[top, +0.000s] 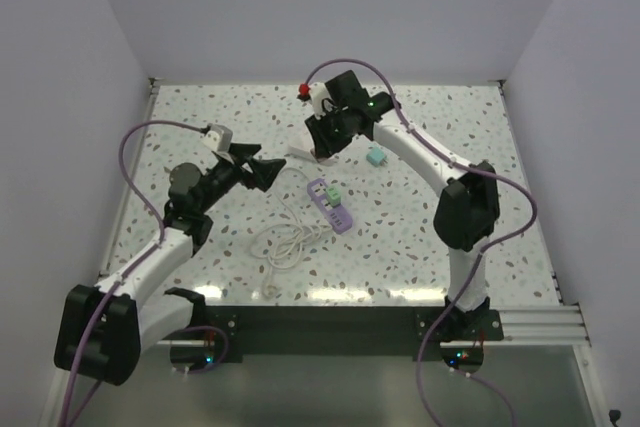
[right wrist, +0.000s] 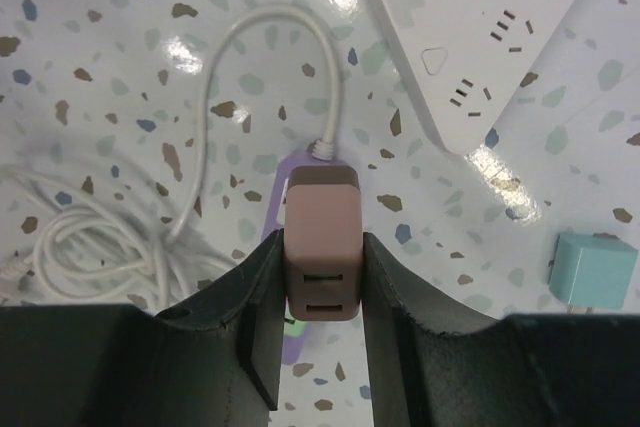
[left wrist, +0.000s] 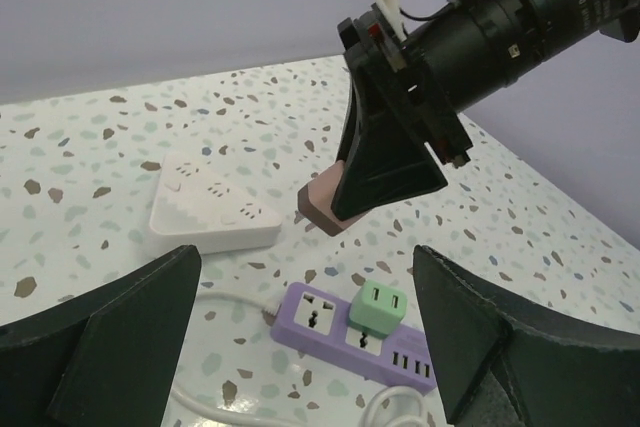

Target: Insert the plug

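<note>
- Pink-brown plastic plug, a rounded block, sits pinched between the black fingers of my right gripper.
- Only the right wrist view shows its end face, which has two USB slots, one above the other.
- The left wrist view gives me the side angle instead. The plug is held apart from the purple power strip, not in any socket, and close to the white power strip.
- From the right wrist, the purple strip is mostly hidden under the plug.
- My left gripper stands wide apart and holds nothing. Its matte wedge fingers frame the purple strip.
- A mint green plug is seated in the purple strip, and a row of small ports runs along the strip's near end.
- A teal cube adapter lies alone on the speckled terrazzo-pattern table.
- A glossy white cable runs from the purple strip's end into a loose coil.
- White lettering on the black barrel of the right arm is too small for me to read.
</note>
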